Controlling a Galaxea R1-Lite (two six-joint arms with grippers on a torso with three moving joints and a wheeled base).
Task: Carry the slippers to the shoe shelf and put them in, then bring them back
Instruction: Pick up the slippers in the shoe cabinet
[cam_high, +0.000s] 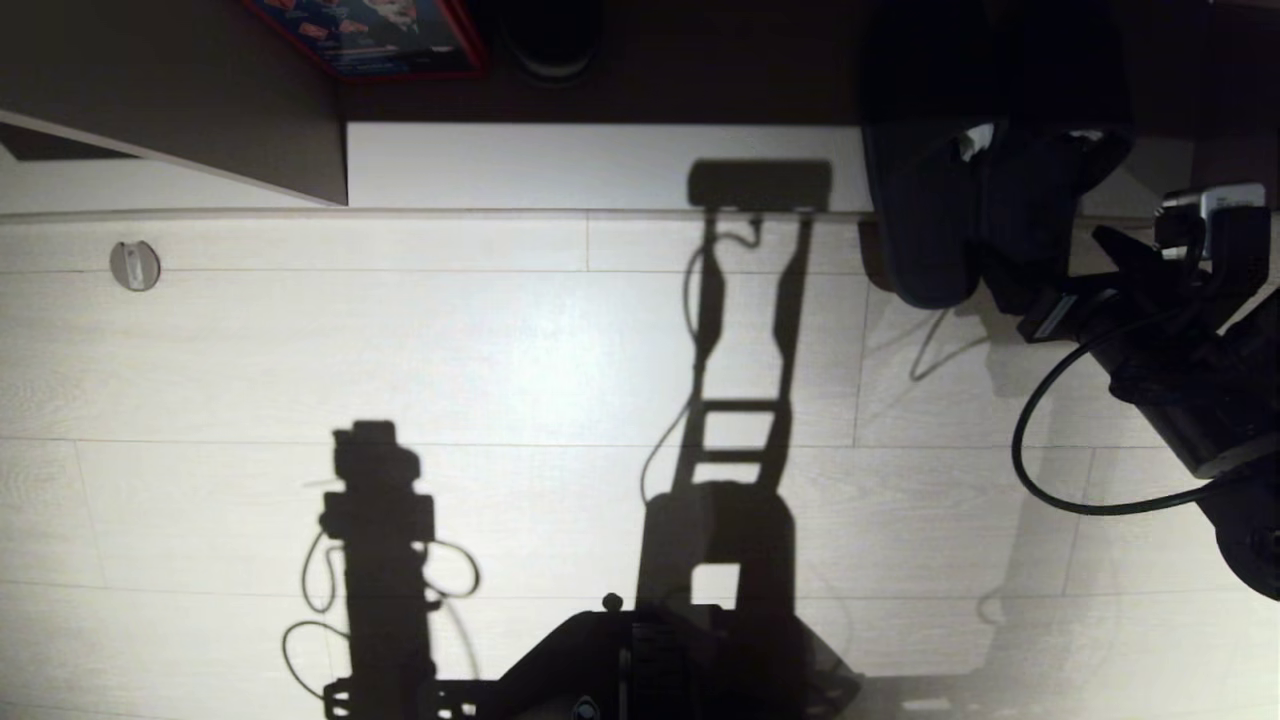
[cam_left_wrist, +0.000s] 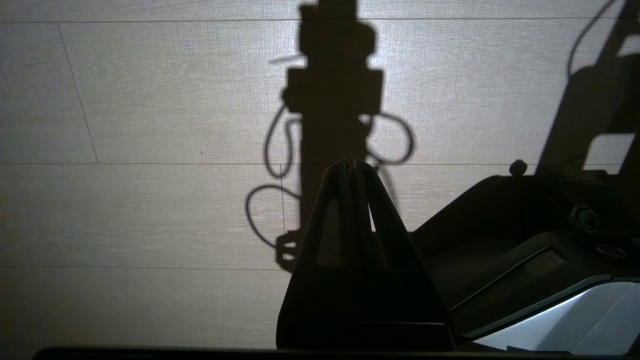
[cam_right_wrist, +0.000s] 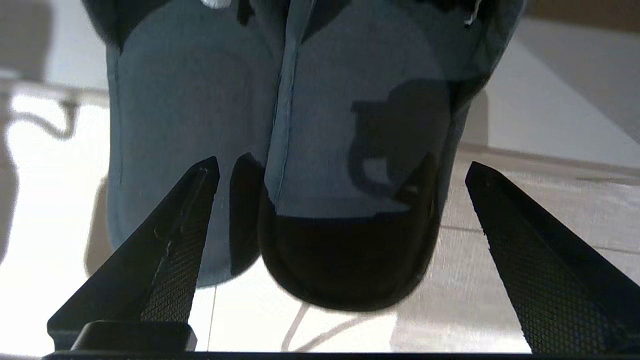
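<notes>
Right now the slippers (cam_high: 940, 215) sit at the far right of the scene, a black flat pair lying side by side and touching, toes pointing away into the shoe shelf (cam_high: 600, 165). Their toe ends rest on the shelf's light base board, heels stick out over the pale plank floor (cam_high: 300, 350). Open heels; a small white tag shows on one insole in the head view. In the right wrist view the insoles look grey-blue w/ dark rims, one heel overlapping the other's edge.

Right pincer (cam_right_wrist: 340, 210) is spread wide, at its fullest, just behind the heels. Its two mesh-textured fingers (cam_right_wrist: 175, 240) straddle the pair w/o gripping; whether a tip brushes a slipper can't be told. Nothing held.

Left pincer (cam_left_wrist: 350, 167) hangs over bare floor at the near left, tips pressed together, empty, beside the robot's dark base (cam_left_wrist: 525, 240).

Far left: a slanted brown board (cam_high: 200, 100) and a red-edged printed item (cam_high: 380, 35) in the shelf's dark back.
</notes>
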